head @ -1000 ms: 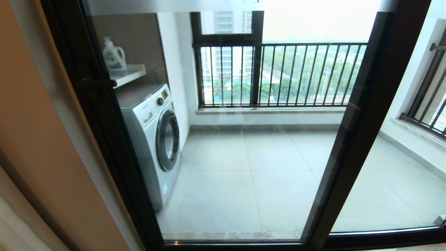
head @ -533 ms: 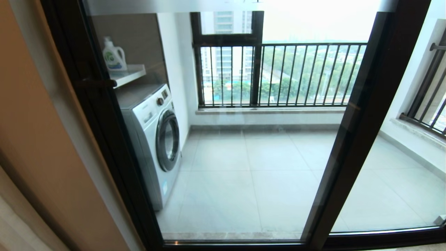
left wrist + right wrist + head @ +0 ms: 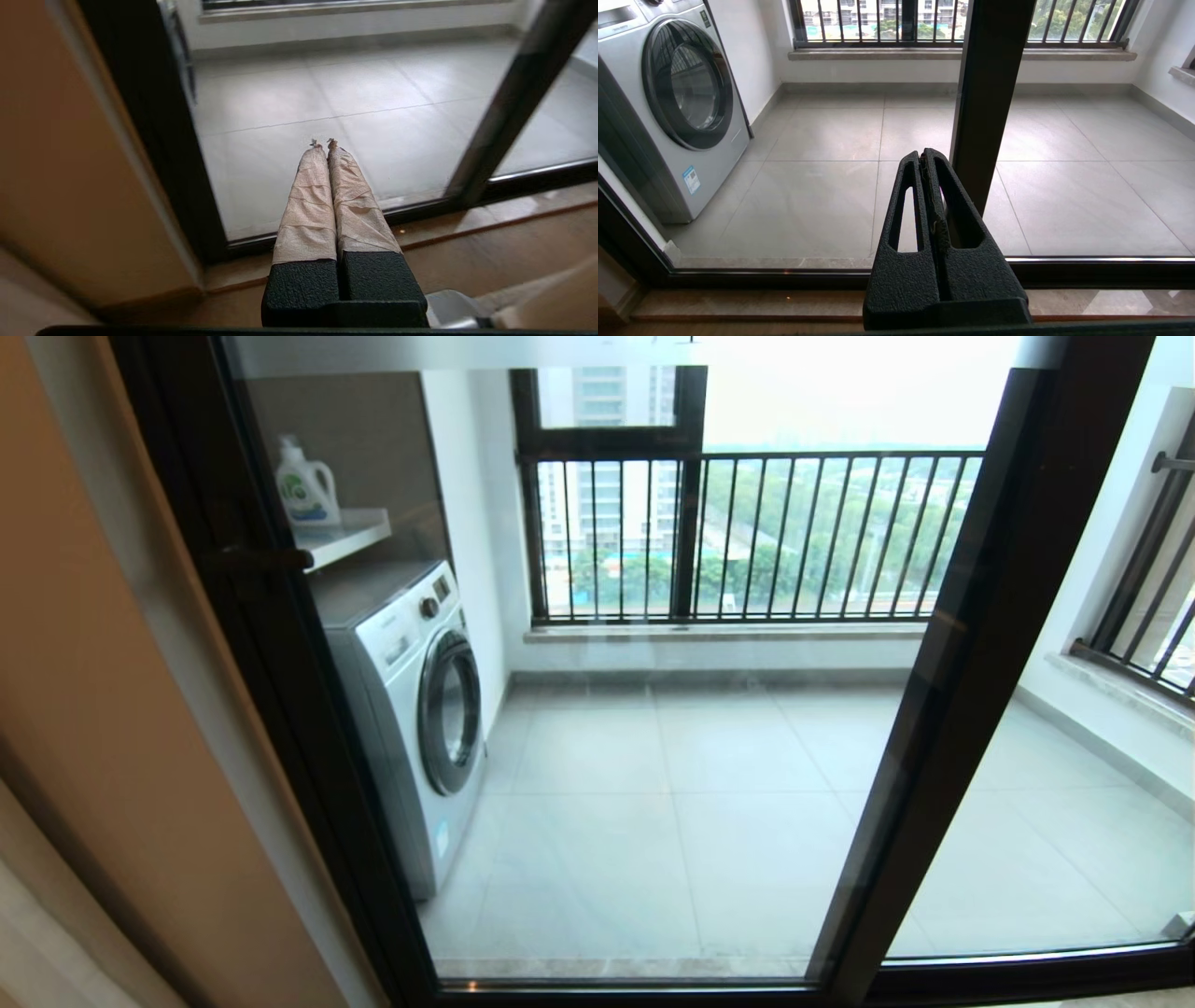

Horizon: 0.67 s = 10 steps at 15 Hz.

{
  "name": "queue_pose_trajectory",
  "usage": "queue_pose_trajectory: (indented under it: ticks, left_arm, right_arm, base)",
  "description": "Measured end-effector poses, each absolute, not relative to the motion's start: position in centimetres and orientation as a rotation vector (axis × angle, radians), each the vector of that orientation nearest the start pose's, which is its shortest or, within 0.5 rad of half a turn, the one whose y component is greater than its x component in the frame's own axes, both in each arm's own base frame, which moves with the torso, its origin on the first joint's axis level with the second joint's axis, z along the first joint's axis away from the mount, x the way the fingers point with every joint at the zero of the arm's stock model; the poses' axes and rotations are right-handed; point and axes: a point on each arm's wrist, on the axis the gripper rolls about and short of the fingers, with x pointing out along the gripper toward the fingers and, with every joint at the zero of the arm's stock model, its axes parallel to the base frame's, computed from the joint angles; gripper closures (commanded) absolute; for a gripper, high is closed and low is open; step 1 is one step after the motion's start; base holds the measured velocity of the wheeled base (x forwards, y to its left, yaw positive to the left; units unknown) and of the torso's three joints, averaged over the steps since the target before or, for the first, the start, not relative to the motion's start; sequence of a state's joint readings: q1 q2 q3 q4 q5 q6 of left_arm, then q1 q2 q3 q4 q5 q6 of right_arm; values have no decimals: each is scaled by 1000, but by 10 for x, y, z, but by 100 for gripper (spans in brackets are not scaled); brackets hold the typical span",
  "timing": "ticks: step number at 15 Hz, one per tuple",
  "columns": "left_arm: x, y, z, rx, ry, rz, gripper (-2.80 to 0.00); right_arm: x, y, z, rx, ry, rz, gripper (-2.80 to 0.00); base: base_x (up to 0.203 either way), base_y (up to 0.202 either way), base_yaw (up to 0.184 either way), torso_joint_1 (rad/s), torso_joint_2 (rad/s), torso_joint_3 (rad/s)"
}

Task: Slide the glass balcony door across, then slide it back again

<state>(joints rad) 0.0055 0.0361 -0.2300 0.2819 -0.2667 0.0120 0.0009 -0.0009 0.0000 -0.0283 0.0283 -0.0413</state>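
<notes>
Facing the shut glass balcony door (image 3: pixel 597 709), left gripper (image 3: pixel 322 142) and right gripper (image 3: pixel 927 158) are closed and empty, presumably pre-approach.

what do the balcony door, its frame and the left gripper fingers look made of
The balcony door looks like clear glass: the washing machine and tiled floor show straight through it, with faint reflections. Its frame seems to be dark brown-black metal with a smooth, slightly glossy finish, though coated metal is a guess. The left gripper's fingers are wrapped in beige, creased tape over black textured bases.
</notes>
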Motion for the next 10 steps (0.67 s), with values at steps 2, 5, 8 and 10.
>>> queue_pose_trajectory:
  ticks: [2,5,8,10]
  left_arm:
    - [-28,-3,82,31,74,-108,0]
    - [-23,0,78,106,-2,-4,0]
    - [-23,0,76,119,-1,-14,0]
    - [-23,0,76,112,-2,-10,0]
  right_arm:
    - [-23,1,78,-41,-30,28,0]
    - [-23,1,78,-41,-30,28,0]
    - [-23,1,78,-41,-30,28,0]
    - [-23,1,78,-41,-30,28,0]
  base:
    - [0,0,0,0,0,0]
    - [0,0,0,0,0,0]
    - [0,0,0,0,0,0]
    - [0,0,0,0,0,0]
